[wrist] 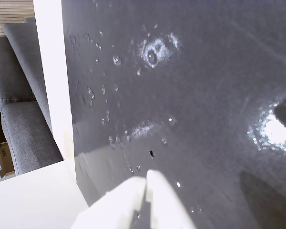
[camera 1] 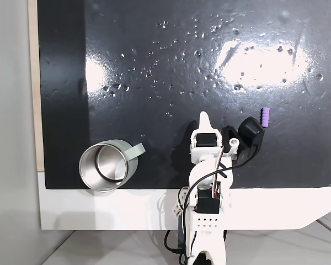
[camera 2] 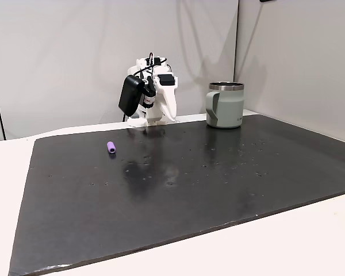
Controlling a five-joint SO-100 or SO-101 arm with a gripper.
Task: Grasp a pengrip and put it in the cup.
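Note:
The pengrip (camera 1: 265, 117) is a small purple ribbed tube lying on the black mat, at the right in a fixed view and at the left (camera 2: 111, 147) in the other. The steel cup (camera 1: 107, 165) stands upright with nothing in it at the mat's near-left edge; from the side it shows a grey-green body (camera 2: 225, 104). My gripper (camera 1: 204, 118) is folded back near the arm's base, well apart from both. In the wrist view its white fingers (wrist: 164, 202) meet at the tips (wrist: 146, 180), shut with nothing between them.
The black mat (camera 1: 171, 66) is glossy and speckled with droplets, and it lies on a white table (camera 1: 99, 210). A black camera housing (camera 1: 248, 135) sits on the arm's wrist. A grey chair (wrist: 19, 119) stands beyond the table edge.

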